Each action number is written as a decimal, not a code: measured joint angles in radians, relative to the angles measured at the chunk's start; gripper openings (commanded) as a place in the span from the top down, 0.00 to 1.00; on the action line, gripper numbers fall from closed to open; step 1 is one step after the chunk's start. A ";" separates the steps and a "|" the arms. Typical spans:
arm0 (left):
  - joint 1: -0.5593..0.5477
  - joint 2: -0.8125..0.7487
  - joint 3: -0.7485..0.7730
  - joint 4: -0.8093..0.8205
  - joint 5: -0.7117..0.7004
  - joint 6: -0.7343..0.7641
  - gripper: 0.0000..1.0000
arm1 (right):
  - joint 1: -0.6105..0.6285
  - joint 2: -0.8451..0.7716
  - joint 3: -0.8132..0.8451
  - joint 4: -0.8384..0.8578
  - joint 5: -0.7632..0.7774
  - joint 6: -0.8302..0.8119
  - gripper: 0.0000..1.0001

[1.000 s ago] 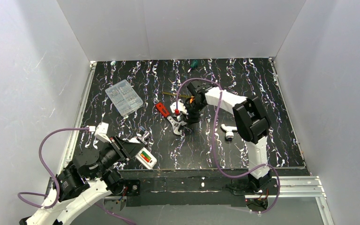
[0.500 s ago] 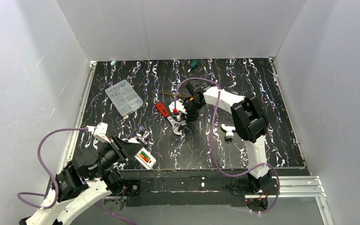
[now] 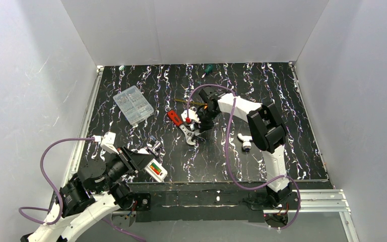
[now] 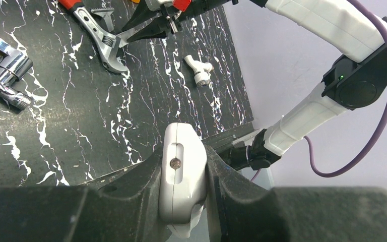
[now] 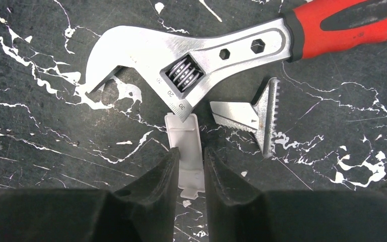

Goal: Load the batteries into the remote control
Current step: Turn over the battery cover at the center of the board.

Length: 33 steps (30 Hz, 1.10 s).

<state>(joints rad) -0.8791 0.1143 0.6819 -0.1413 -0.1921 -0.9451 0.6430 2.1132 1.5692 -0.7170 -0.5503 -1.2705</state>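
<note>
Beside the wrench [image 5: 206, 55], the right jaws pinch a flat white cover [image 5: 184, 136] edgewise; so shallow a hold could let it slip. The left jaws clamp the remote [image 4: 184, 171].

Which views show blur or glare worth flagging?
Right wrist: wrench sharp, slight glare on its chrome; right fingers blurred, near the lens. Left wrist: left fingers dark and blurred, remote fairly sharp. Top: even light, no glare.
</note>
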 measured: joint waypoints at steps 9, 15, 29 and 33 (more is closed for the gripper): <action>0.000 -0.001 0.000 0.000 -0.003 0.000 1.00 | 0.002 0.000 0.035 -0.052 0.006 0.008 0.99; 0.000 -0.001 0.000 0.000 -0.003 -0.001 1.00 | 0.004 0.000 0.045 -0.072 0.017 0.037 0.99; 0.000 -0.001 0.000 0.002 -0.002 -0.005 1.00 | 0.009 -0.090 -0.066 -0.048 0.113 0.284 0.99; 0.000 -0.001 0.000 0.006 0.001 -0.006 1.00 | 0.009 -0.118 -0.102 -0.024 0.145 0.369 0.99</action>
<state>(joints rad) -0.8791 0.1131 0.6819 -0.1349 -0.1909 -0.9516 0.6521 1.9953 1.4670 -0.7406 -0.4057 -0.9012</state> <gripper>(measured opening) 0.258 0.023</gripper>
